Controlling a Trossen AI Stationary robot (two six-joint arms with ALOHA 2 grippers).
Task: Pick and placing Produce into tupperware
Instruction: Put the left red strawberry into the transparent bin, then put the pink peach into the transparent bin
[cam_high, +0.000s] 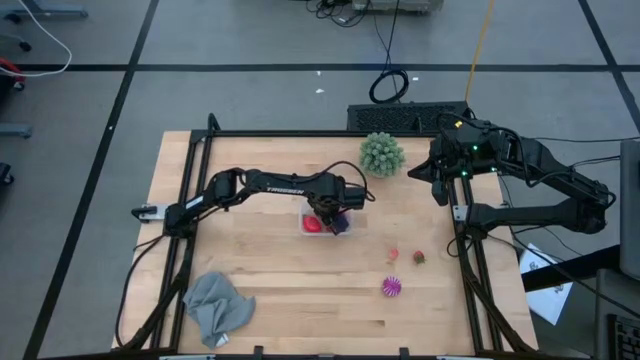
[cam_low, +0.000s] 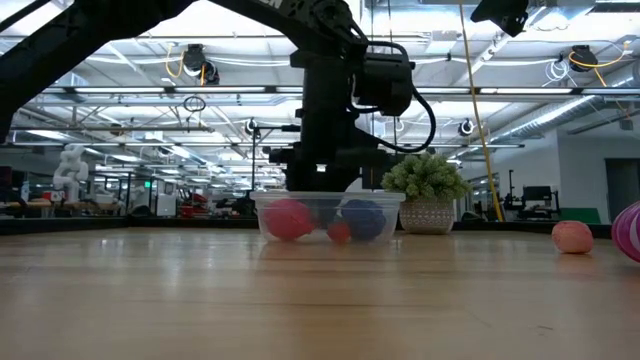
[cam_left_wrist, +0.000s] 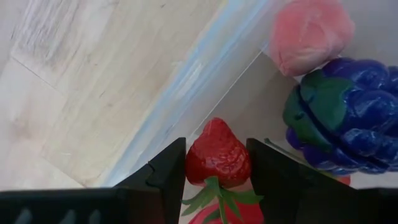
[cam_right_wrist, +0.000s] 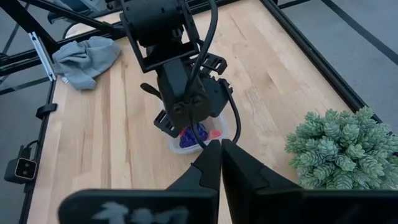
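Left end effector low over the tub at mid-worktop, fingers half-closed on a strawberry, one dark finger on each flank. Berry pinched across its width, long axis running straight out along the fingers: tip forward, green leaves back between the fingers. In the wrist view, berry over the tub floor just inside the clear wall, bare worktop beyond that wall. So the drop point lies directly beneath the grip; nothing sideways needed, only an opening of the fingers, by the look of it.

Already in the tub: a pink fruit and purple grapes, touching each other, just beside the berry but apart from it. Low view confirms it: tub sitting flat with pink, small red and blue shapes showing through the wall, arm standing right over it.

Still out on the worktop, well apart from the tub toward the right side: a pale pink piece, a small red one, and a striped magenta one nearer the front edge. All three closer to the right arm's base than to the left's.

Right end effector parked high at the back right near the green spiky ball, fingers pressed together, nothing between them. Grey cloth lying at front left, out of play.
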